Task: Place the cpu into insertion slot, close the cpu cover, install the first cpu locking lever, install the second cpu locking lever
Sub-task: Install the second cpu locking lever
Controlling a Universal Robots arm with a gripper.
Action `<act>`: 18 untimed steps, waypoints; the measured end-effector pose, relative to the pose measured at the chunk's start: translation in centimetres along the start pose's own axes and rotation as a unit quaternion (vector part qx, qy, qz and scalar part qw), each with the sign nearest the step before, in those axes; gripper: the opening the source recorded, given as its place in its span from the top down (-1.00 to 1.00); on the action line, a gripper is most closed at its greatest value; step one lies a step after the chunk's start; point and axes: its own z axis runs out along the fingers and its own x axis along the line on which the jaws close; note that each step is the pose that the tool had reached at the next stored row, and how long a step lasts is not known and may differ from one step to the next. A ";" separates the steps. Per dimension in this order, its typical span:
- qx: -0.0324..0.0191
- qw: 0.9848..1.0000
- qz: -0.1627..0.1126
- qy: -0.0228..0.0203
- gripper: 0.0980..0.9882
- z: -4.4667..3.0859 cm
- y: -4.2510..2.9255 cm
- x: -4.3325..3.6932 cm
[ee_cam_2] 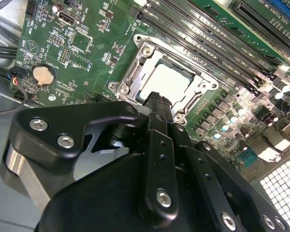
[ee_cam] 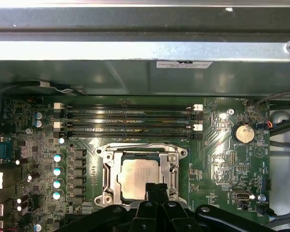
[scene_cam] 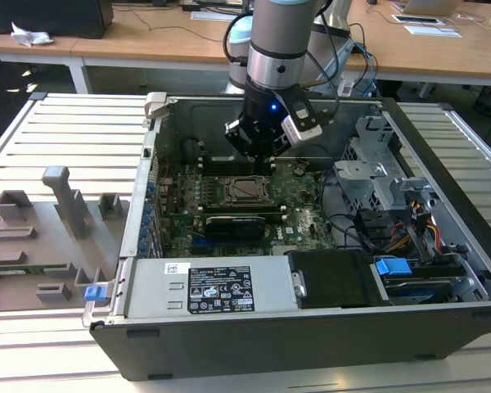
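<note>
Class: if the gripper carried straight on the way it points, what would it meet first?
Most likely the cpu, seated in the insertion slot framed by the cpu cover; the gripper hangs just above its edge, though depth is unclear.

I see black tool (ee_cam: 156, 189) over dull silver-grey cpu (ee_cam: 137, 177), silver-rimmed insertion slot (ee_cam: 108, 170) around it, green board (ee_cam: 217, 145), black memory slots (ee_cam: 128, 118) beyond.

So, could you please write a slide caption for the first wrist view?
Gripper poised at the edge of the cpu, seated in the insertion slot with the cpu cover down.
</note>
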 end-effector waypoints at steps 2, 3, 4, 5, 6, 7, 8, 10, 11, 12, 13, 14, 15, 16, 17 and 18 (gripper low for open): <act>0.000 1.000 0.000 0.000 0.98 -0.01 0.00 0.00; 0.000 1.000 0.000 0.000 0.98 -0.01 0.00 -0.01; 0.000 1.000 0.000 0.000 0.98 -0.02 0.00 -0.10; 0.000 1.000 0.000 0.000 0.98 -0.03 -0.01 -0.44; 0.001 1.000 0.000 0.000 0.98 -0.03 -0.01 -0.62; 0.001 1.000 0.000 0.000 0.98 -0.04 -0.01 -0.90; 0.001 1.000 0.000 0.001 0.98 -0.05 -0.02 -1.41; 0.001 1.000 0.000 0.001 0.98 -0.06 -0.03 -2.11; 0.001 1.000 0.000 0.002 0.98 -0.09 -0.04 -2.88; 0.001 1.000 0.000 0.002 0.98 -0.11 -0.05 -3.69; 0.001 1.000 0.000 0.002 0.98 -0.12 -0.06 -4.10; 0.001 1.000 0.000 0.002 0.98 -0.12 -0.05 -4.22; 0.001 1.000 0.000 0.002 0.98 -0.13 -0.06 -4.30; 0.001 1.000 0.000 0.002 0.98 -0.13 -0.06 -4.36; 0.001 1.000 0.000 0.002 0.98 -0.13 -0.06 -4.42; 0.001 1.000 0.000 0.002 0.98 -0.13 -0.06 -4.48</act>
